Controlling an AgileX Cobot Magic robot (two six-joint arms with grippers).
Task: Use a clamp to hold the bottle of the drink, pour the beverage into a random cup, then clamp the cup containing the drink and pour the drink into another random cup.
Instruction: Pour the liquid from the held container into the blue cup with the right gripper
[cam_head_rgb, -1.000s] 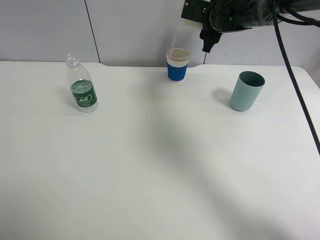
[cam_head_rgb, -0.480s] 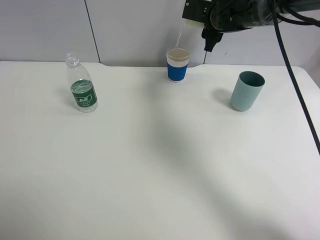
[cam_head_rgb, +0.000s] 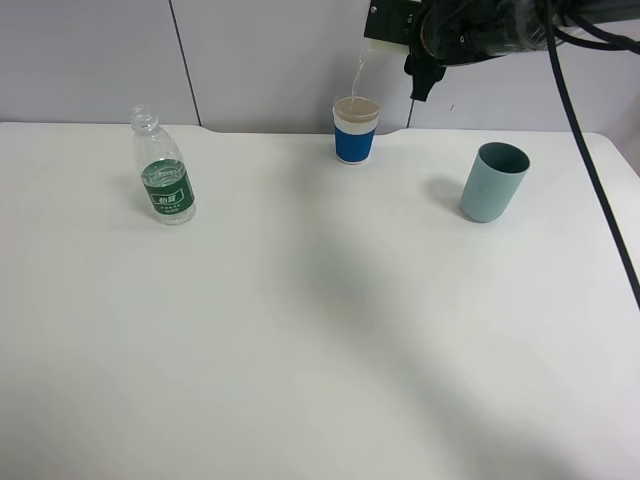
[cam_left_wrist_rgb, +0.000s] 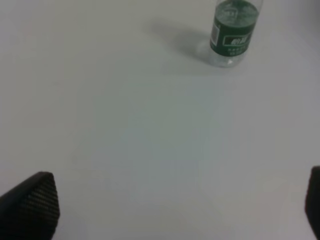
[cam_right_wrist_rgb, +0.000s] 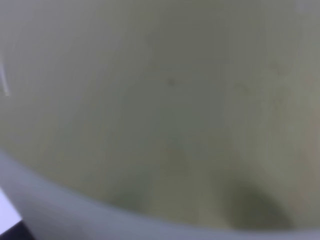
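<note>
My left claw (cam_left_wrist_rgb: 165, 210) hangs well above the bare white table (cam_head_rgb: 300, 330), its 2 fingers spread wide apart and holding nothing. Farther out on my left side stands the bottle (cam_head_rgb: 164, 168), upright, clear, ribbed, uncapped, with a dark green label. On my right side the teal tumbler (cam_head_rgb: 492, 181) stands alone. At the far edge sits the white cup with a blue band (cam_head_rgb: 355, 130). Above it my right claw (cam_head_rgb: 420, 60) is clamped on the pale yellow-green tumbler (cam_right_wrist_rgb: 165, 100), tipped over, and a thin clear stream of beverage (cam_head_rgb: 356, 75) falls into the banded cup.
</note>
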